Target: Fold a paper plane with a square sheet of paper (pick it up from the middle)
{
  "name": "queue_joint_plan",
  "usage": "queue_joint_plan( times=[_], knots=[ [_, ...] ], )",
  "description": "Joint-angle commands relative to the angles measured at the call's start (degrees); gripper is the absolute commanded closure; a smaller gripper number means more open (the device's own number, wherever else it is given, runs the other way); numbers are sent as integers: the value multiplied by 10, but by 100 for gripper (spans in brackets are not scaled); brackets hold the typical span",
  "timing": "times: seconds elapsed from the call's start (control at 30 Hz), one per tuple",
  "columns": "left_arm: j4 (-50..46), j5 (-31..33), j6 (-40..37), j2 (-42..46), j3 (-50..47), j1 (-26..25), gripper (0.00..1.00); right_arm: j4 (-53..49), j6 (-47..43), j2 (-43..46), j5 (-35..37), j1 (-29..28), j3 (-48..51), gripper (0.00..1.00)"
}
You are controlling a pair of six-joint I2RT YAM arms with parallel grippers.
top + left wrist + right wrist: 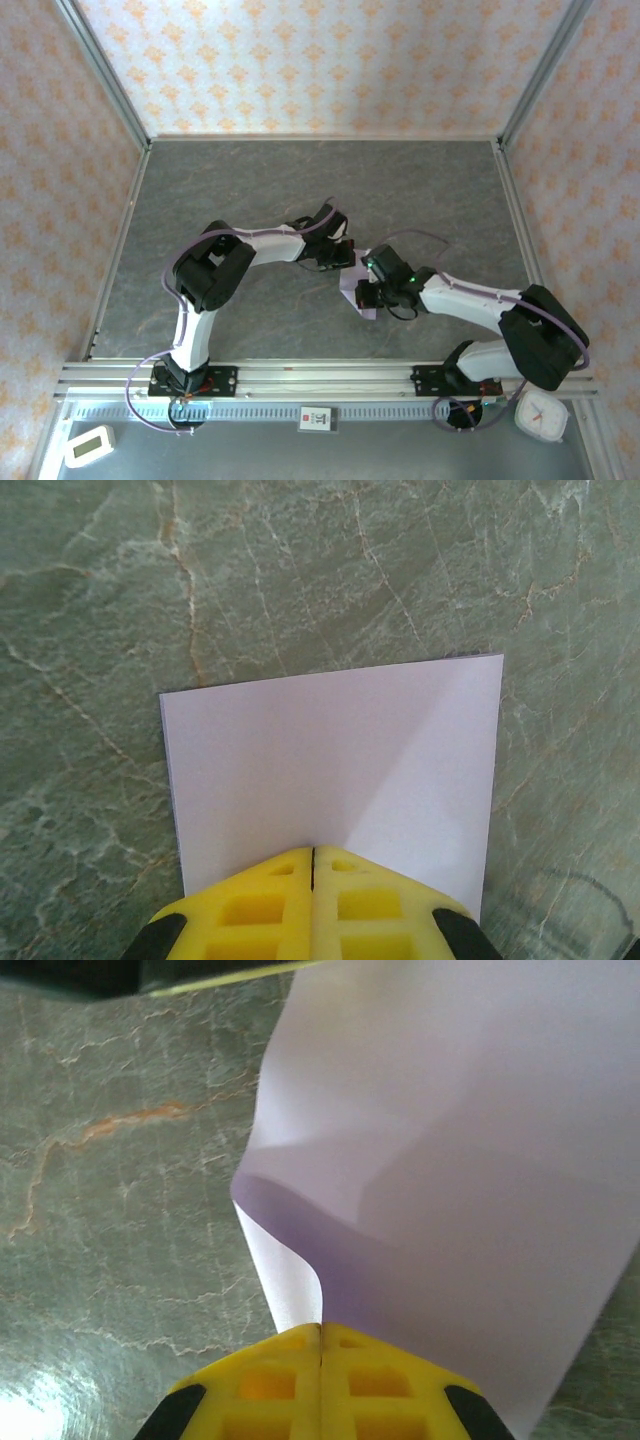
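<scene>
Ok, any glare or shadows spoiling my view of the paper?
Left wrist: sharp, sheet evenly lit bar a soft diagonal shade line. Right wrist: dark shadow band under the sheet's curl, glare patch on the table at lower left. Top external: even light, no glare, sheet small in frame.

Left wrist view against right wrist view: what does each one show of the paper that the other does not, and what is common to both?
Left wrist: the square sheet of paper spreads flat, two far corners in sight. Right wrist: the sheet buckles, with a darker curled fold near the claw. Both: the left claw and right claw are each shut at the sheet, with the marbled table beneath.
</scene>
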State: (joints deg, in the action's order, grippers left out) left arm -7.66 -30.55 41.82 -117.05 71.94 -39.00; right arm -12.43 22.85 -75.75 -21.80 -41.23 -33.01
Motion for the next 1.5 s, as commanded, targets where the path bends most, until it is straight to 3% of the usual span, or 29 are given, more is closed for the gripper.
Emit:
queue_joint_plan(
  times=[0.0,0.93,1.47],
  knots=[
    [-77,60,-18,-13,-12,0,100,-17,-3,10,21,11,-7,100],
    [-81,70,-21,-10,-21,0,100,-43,-16,-32,60,41,-41,100],
    [-79,72,-22,-6,-27,0,100,-22,-2,-32,41,42,-17,100]
  ],
)
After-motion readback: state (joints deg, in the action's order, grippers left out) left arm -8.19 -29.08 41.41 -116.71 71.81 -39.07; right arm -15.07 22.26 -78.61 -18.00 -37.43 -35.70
